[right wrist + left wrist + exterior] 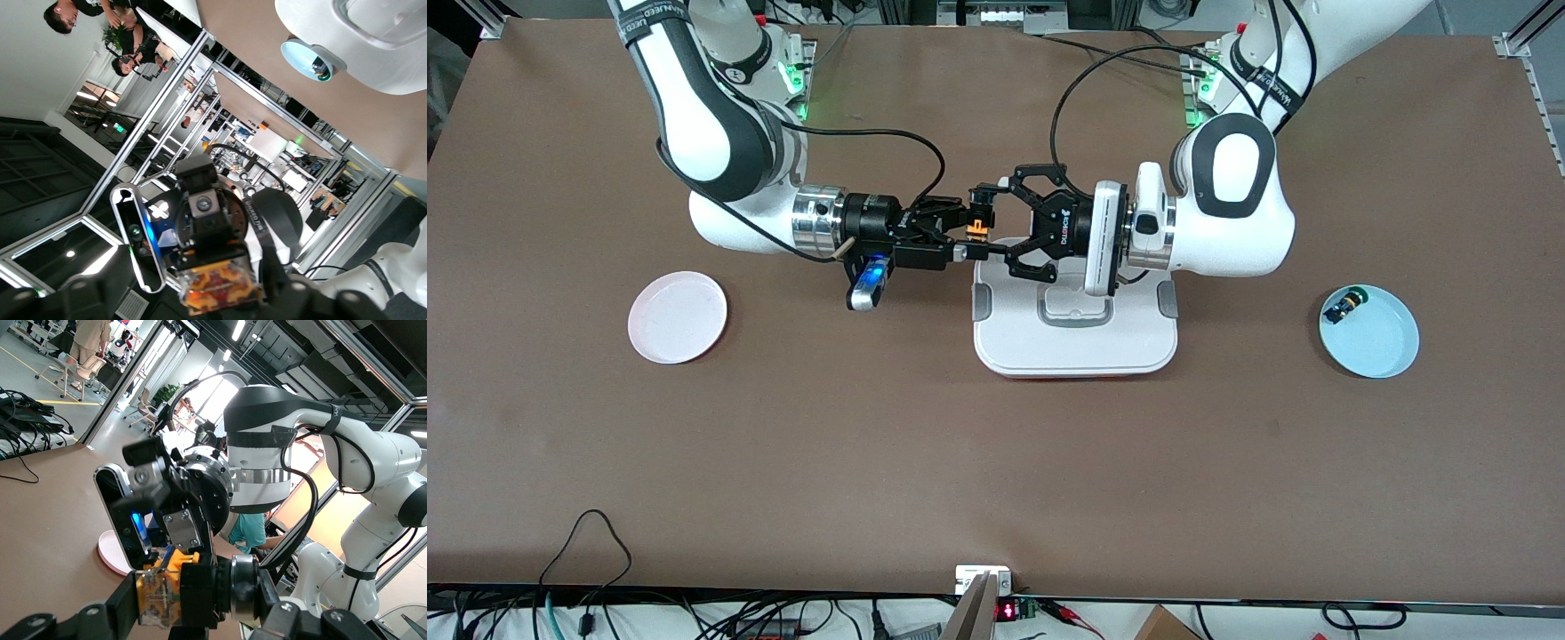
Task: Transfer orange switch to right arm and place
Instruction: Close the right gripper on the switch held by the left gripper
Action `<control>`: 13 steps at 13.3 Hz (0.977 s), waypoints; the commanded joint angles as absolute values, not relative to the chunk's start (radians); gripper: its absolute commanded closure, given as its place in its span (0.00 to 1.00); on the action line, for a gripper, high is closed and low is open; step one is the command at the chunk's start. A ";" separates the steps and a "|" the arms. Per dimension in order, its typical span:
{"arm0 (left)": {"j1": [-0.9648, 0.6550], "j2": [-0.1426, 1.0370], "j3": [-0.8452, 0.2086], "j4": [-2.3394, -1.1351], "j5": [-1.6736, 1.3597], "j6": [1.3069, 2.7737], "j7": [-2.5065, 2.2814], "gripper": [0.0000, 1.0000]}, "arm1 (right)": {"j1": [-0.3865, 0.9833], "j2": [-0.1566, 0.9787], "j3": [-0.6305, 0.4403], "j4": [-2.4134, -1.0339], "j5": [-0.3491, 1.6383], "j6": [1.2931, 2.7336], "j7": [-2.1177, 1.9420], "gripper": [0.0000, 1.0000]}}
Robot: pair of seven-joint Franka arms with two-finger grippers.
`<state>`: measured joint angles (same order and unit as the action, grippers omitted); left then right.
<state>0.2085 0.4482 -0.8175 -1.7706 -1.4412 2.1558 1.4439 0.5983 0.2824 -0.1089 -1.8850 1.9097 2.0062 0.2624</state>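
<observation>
Seen from the high front camera: a brown table [996,462], two white arms reaching in toward each other and meeting in mid-air over the upper edge of a white lidded container [1074,333] at the table's middle.

Between the two grippers, the orange switch [979,224] — tiny, with an orange part and a black body, held off the table. Closer, in the left wrist view, showing an amber-orange block with translucent sides and fine wiring inside [159,597], joined to a black cylinder with a silver ring. In the right wrist view, the same orange translucent block [217,287] seen end-on.

Left gripper [985,222], black, on a white wrist flange, clenched on the orange switch from the left arm's end. Right gripper [963,224], black, on a shiny silver wrist cylinder with a blue-lit module hanging beneath, fingers set around the switch from the right arm's end — not plainly pressed onto it, so impossible to say whether gripping or still slack.

Elsewhere on the table: a pale pink plate [677,316] toward the right arm's end, nothing on it. A light blue plate [1378,342] toward the left arm's end, carrying a small black button with green and blue parts [1344,307] near its rim.
</observation>
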 commanded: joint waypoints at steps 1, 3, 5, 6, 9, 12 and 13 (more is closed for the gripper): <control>0.229 0.411 -0.825 -1.802 -1.482 2.168 1.456 1.00 | 0.595 0.245 -0.106 -1.914 1.836 1.895 0.241 0.67; 0.229 0.411 -0.827 -1.802 -1.482 2.168 1.456 1.00 | 0.572 0.241 -0.106 -1.919 1.780 1.835 0.230 0.73; 0.229 0.411 -0.827 -1.802 -1.482 2.168 1.456 1.00 | 0.569 0.239 -0.106 -1.921 1.775 1.822 0.232 0.73; 0.229 0.411 -0.827 -1.802 -1.482 2.168 1.456 1.00 | 0.571 0.239 -0.106 -1.921 1.775 1.822 0.233 0.74; 0.230 0.411 -0.825 -1.802 -1.482 2.168 1.471 0.32 | 0.569 0.239 -0.106 -1.919 1.775 1.822 0.230 0.75; 0.258 0.384 -0.827 -1.802 -1.480 2.157 1.471 0.00 | 0.571 0.239 -0.106 -1.919 1.775 1.822 0.229 0.75; 0.267 0.382 -0.828 -1.802 -1.480 2.154 1.467 0.00 | 0.571 0.239 -0.106 -1.919 1.775 1.822 0.230 0.75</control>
<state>0.2340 0.4119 -0.8327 -1.7841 -1.4473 2.1384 1.4427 0.5758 0.2802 -0.1175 -1.8867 1.7955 1.8603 0.2315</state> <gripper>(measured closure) 0.022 0.568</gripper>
